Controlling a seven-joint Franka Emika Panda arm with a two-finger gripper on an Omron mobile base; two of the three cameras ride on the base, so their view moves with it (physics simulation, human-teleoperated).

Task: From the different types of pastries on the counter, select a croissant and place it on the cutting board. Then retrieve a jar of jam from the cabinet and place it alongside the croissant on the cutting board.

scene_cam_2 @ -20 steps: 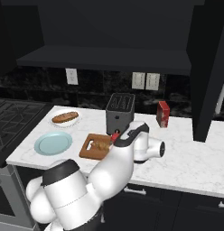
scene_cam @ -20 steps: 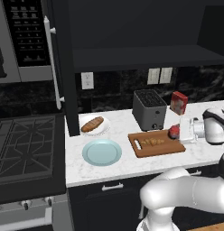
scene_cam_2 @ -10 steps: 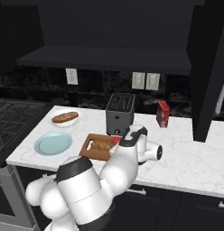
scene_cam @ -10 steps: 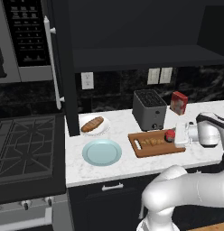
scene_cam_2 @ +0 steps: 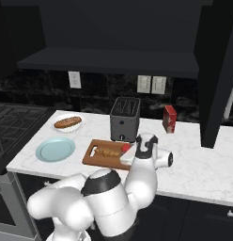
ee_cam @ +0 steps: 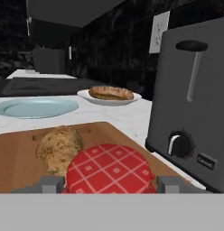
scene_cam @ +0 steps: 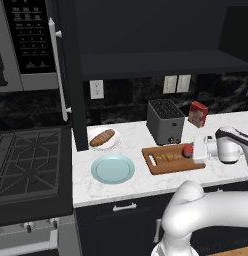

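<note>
Two fingers (ee_cam: pixel 53 184) of the tool (ee_cam: pixel 109 186) are flanking the red-lidded jam jar (ee_cam: pixel 109 173), gripping it on the cutting board (scene_cam: pixel 172 161) just beside the croissant (ee_cam: pixel 58 148), as the toaster (scene_cam: pixel 165 120) is standing behind on the counter (scene_cam: pixel 136 182).

The arm bends low over the front edge of the surface, its wrist level and reaching sideways toward the surface's middle. The gripper (scene_cam: pixel 191 150) lies horizontal, its jaws closed on the jar (ee_cam: pixel 109 169), one fingertip (ee_cam: pixel 50 184) at each side of the lid.
</note>
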